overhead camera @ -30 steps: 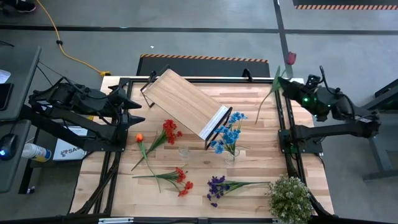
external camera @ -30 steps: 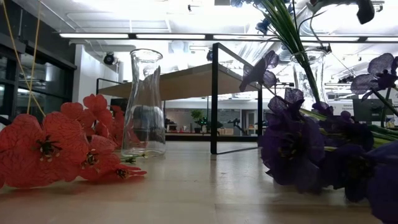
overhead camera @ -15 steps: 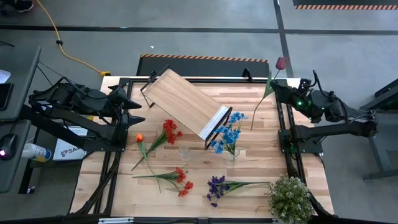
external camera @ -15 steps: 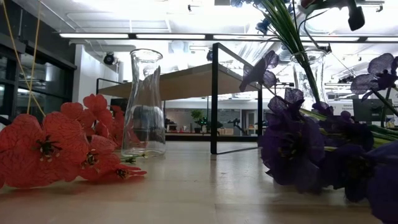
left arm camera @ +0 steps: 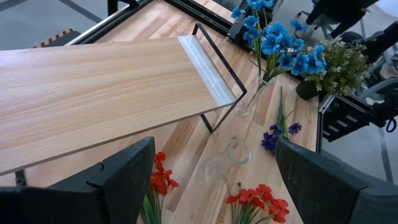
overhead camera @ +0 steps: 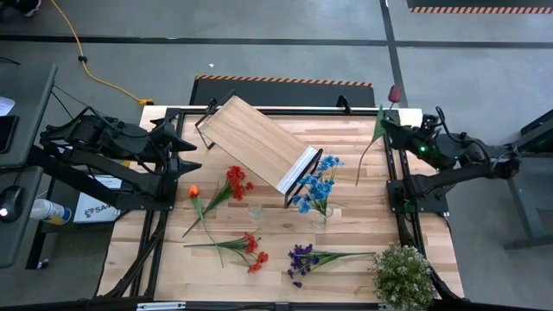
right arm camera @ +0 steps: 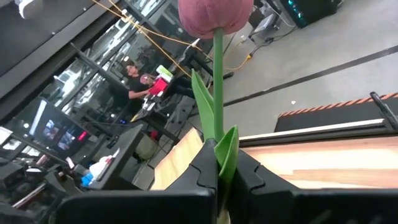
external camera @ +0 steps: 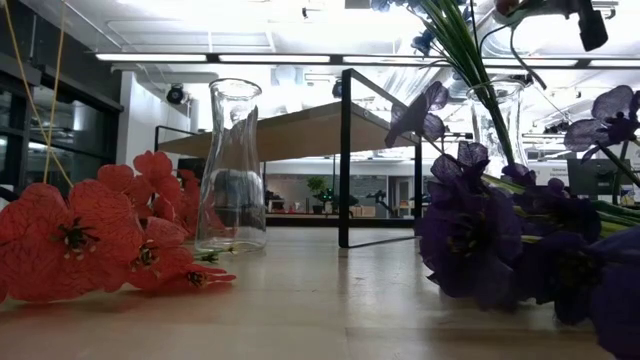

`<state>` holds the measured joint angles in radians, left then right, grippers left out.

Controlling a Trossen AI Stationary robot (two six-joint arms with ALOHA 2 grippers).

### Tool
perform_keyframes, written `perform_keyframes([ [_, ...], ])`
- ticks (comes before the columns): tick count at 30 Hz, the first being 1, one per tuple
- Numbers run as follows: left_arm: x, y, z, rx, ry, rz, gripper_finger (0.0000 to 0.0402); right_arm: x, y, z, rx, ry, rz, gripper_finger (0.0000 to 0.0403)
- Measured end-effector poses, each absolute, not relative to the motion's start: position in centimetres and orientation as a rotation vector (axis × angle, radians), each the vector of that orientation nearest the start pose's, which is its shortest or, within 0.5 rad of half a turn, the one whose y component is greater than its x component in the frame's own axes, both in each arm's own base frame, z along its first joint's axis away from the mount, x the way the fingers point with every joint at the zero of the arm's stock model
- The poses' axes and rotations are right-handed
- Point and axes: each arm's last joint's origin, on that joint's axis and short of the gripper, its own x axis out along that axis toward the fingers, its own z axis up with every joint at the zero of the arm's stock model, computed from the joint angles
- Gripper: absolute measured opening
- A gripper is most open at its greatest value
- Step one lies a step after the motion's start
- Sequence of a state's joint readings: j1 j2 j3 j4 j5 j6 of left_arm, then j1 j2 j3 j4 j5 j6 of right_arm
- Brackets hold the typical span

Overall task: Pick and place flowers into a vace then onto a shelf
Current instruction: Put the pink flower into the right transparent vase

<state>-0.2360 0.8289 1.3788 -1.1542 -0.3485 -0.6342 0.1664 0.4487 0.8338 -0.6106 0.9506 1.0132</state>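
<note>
A striped wooden table (overhead camera: 346, 225) is standing on a grey floor. One vase (overhead camera: 321, 213) near the table's middle is holding blue flowers (overhead camera: 316, 183); a second vase (overhead camera: 255, 210) just beside it is standing unfilled. Red (overhead camera: 233, 182), orange (overhead camera: 193, 192) and purple flowers (overhead camera: 301, 258) are lying loose on the near half. The shelf (overhead camera: 256, 142) is sitting skewed at the far side. The right gripper (overhead camera: 388, 130) is clenching a dark red tulip (overhead camera: 395, 92) over the far right edge. The left gripper (overhead camera: 186, 154) is waiting at the left edge, fingers spread.
</note>
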Motion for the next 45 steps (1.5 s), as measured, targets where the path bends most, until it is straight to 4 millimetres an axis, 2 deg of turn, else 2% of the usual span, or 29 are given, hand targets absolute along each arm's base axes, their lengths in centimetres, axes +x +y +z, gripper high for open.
perform_keyframes([
  [5,9.7,-1.3,42.3,-0.445,0.519,0.287,0.0367,6.8,-1.1,34.3,0.791,-0.185,-0.827,0.0001],
  [24,9.7,-1.3,42.3,-0.445,0.519,0.286,0.0367,1.8,-2.1,33.6,0.816,-0.226,-0.798,0.0001],
  [41,9.7,-1.3,42.3,-0.470,0.516,0.294,0.0367,-1.7,-2.8,31.6,0.832,-0.225,-0.826,0.0000],
  [45,9.7,-1.3,42.3,-0.470,0.516,0.294,0.0367,-2.0,-2.9,30.2,0.854,-0.255,-0.814,0.0000],
])
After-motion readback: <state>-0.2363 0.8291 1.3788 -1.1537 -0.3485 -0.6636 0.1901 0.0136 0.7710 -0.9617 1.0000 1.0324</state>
